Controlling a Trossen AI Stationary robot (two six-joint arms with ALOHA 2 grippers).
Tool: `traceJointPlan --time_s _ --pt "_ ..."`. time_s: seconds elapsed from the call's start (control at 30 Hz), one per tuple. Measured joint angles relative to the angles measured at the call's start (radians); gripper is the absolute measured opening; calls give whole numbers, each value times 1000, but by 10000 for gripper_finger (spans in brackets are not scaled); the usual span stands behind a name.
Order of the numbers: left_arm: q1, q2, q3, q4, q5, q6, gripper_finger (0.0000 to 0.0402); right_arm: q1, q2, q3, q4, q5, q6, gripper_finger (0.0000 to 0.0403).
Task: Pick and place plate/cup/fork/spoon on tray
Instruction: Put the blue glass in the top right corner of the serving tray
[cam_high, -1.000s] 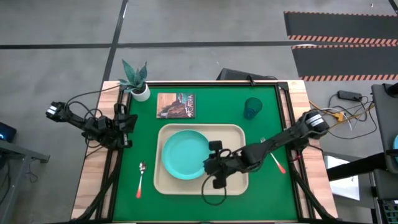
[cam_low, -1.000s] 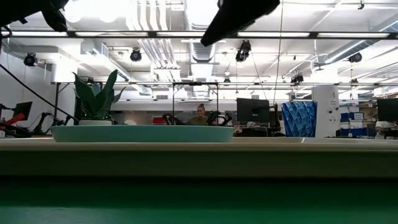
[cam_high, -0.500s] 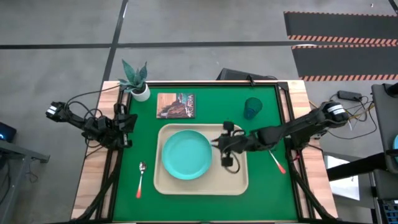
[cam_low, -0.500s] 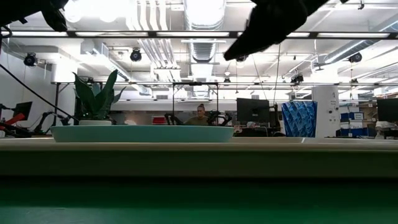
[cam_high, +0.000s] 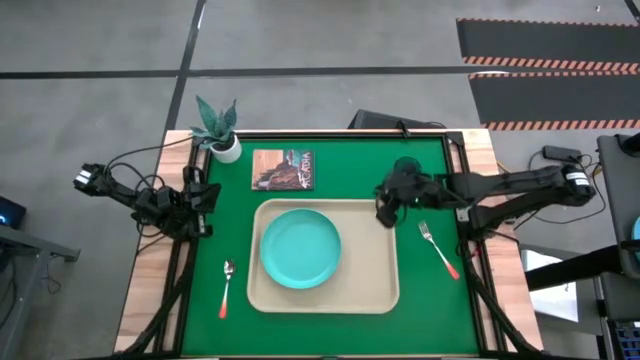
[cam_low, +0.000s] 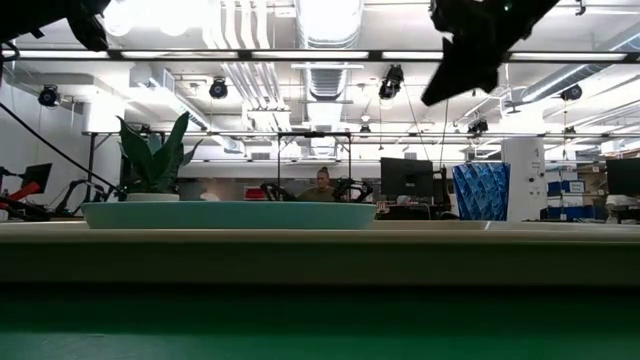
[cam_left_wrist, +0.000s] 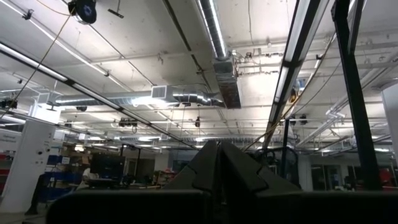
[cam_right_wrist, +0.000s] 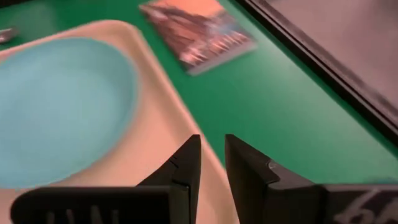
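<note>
Turquoise plate (cam_high: 300, 248) sits flat on the beige tray (cam_high: 375, 280), on the tray's 9 o'clock half; the tray's other half is bare. Tray lies at table centre on the green mat (cam_high: 340, 170).

Right gripper (cam_high: 386, 210) hangs above the tray's 1 o'clock corner, arm reaching in from 3 o'clock. Its fingers (cam_right_wrist: 183, 165) are nearly together, only a narrow slit between them, nothing held. In the right wrist view the plate (cam_right_wrist: 59, 106) and tray rim (cam_right_wrist: 168, 93) lie below the fingers, with the picture card (cam_right_wrist: 199, 28) further off.

Cup (cam_high: 404, 166) is mostly hidden under the right arm, just a dark blue edge showing at 1 o'clock of the tray, off the tray. Fork (cam_high: 437, 245) lies on the mat at 3 o'clock of the tray, near its rim, tines pointing away toward 11. Spoon (cam_high: 226, 287) lies on the mat at 9 o'clock of the tray, bowl toward 12.

Left gripper (cam_high: 205, 198) waits at the table's 9 o'clock edge; its fingers are shut. Potted plant (cam_high: 220, 128) at the 11 o'clock corner.
</note>
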Motion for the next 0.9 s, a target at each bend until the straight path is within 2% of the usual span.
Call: traceJointPlan --time_s 0.2,0.4,0.57,0.67,0.9 --pt "0 0 0 0 -1 0 4 -145 -8 34 -198 -1 109 63" --pt "0 0 0 0 -3 0 4 -263 13 34 -234 -54 127 63" --pt "0 0 0 0 -7 3 4 -308 35 34 -239 -61 121 65" --pt "0 0 0 0 -25 3 4 -316 50 34 -243 -60 120 83" --pt "0 0 0 0 -25 3 4 -322 94 34 -258 -53 118 151"
